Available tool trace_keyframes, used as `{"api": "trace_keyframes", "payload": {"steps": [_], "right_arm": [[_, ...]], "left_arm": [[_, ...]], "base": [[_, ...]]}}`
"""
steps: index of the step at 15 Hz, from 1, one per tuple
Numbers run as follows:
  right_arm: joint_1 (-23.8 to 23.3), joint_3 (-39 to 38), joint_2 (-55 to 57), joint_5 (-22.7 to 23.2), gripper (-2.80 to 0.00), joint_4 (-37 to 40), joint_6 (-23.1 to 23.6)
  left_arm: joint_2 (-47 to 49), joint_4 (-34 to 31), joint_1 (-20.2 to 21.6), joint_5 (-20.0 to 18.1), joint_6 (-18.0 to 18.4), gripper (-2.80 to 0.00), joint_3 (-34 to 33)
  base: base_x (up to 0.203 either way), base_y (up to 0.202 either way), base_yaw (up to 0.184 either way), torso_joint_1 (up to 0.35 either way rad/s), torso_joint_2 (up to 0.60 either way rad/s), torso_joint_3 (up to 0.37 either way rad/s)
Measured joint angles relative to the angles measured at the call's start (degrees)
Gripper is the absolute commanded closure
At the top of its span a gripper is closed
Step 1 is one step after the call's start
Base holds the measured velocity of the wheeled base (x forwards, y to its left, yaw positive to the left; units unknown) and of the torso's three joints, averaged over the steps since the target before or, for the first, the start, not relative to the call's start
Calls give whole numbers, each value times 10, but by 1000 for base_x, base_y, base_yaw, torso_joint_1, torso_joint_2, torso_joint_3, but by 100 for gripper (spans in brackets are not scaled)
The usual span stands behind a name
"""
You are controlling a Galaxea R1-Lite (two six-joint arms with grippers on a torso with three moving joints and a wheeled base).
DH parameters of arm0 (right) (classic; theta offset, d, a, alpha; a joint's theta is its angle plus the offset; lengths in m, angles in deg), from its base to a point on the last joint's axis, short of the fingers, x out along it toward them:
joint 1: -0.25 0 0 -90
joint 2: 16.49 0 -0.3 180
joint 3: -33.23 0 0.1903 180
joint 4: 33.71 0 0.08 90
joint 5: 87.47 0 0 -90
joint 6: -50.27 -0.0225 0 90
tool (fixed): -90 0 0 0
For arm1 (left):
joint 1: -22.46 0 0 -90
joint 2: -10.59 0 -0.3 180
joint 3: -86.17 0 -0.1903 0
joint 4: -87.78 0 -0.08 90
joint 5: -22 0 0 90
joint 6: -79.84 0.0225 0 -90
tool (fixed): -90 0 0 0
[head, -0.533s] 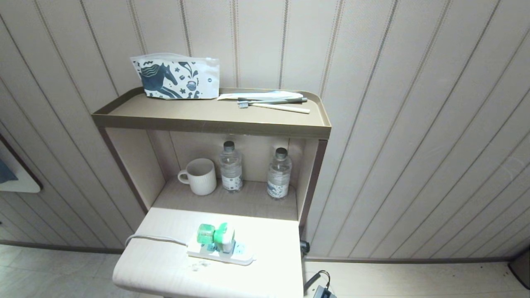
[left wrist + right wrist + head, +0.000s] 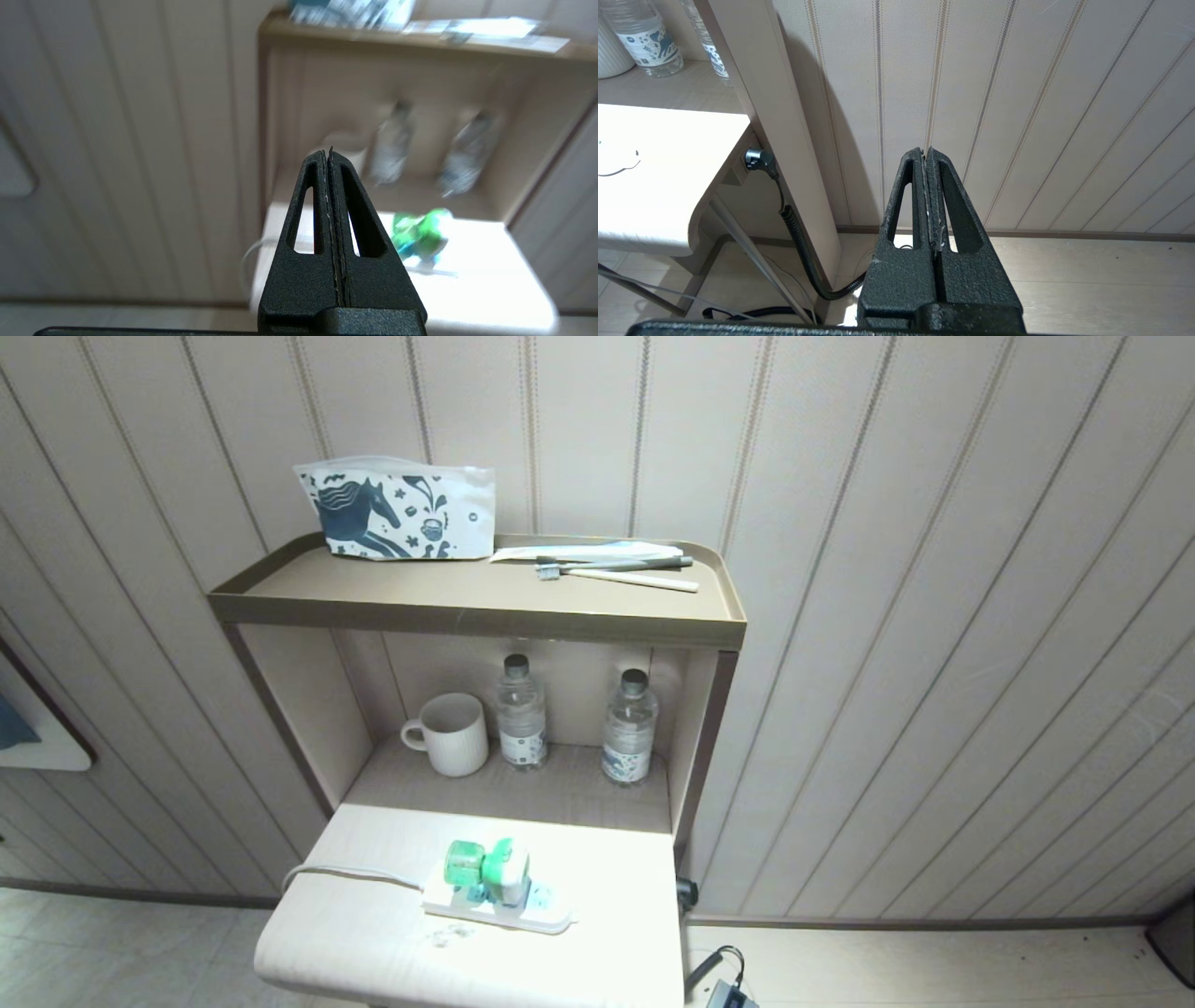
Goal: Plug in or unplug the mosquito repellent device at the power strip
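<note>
The mosquito repellent device [image 2: 487, 871], a green bottle with a white and green cap, lies plugged on the white power strip [image 2: 499, 907] on the pale table [image 2: 373, 933]. The strip's white cord [image 2: 345, 873] runs off to the left. Neither arm shows in the head view. My left gripper [image 2: 328, 154] is shut and empty, hanging short of the table's left part, with the mosquito repellent device [image 2: 420, 233] ahead and to its side. My right gripper [image 2: 925, 151] is shut and empty, off the table's right side, pointing at the panelled wall.
A mug [image 2: 453, 733] and two water bottles [image 2: 520, 714] [image 2: 630, 728] stand in the niche behind the table. The shelf [image 2: 467, 607] above holds a patterned pouch [image 2: 397, 513] and toothbrushes [image 2: 616, 569]. A black corrugated cable [image 2: 798, 238] hangs beside the table's right edge.
</note>
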State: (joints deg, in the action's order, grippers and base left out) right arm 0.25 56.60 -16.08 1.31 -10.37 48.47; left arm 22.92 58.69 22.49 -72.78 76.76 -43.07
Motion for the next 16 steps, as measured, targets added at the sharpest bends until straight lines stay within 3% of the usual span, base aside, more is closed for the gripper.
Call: {"api": "trace_keyframes", "payload": {"steps": [3, 6, 8, 10, 14, 16], "right_arm": [[0, 0, 0, 0, 0, 0, 0], [0, 0, 0, 0, 0, 1, 0], [0, 0, 0, 0, 0, 1, 0], [0, 0, 0, 0, 0, 1, 0], [0, 0, 0, 0, 0, 1, 0], [0, 0, 0, 0, 0, 1, 0]], "left_arm": [[153, -65, 0, -92, -15, 0, 177], [306, -195, -21, -215, 22, 0, 335], [402, -323, -66, -269, 106, 0, 406], [484, -419, -102, -289, 231, 0, 440], [600, -455, -127, -288, 454, 0, 459], [636, -457, -139, -281, 517, 0, 467]], "base": [[0, 0, 0, 0, 0, 0], [0, 0, 0, 0, 0, 0], [0, 0, 0, 0, 0, 0], [0, 0, 0, 0, 0, 0], [0, 0, 0, 0, 0, 0], [0, 0, 0, 0, 0, 0]]}}
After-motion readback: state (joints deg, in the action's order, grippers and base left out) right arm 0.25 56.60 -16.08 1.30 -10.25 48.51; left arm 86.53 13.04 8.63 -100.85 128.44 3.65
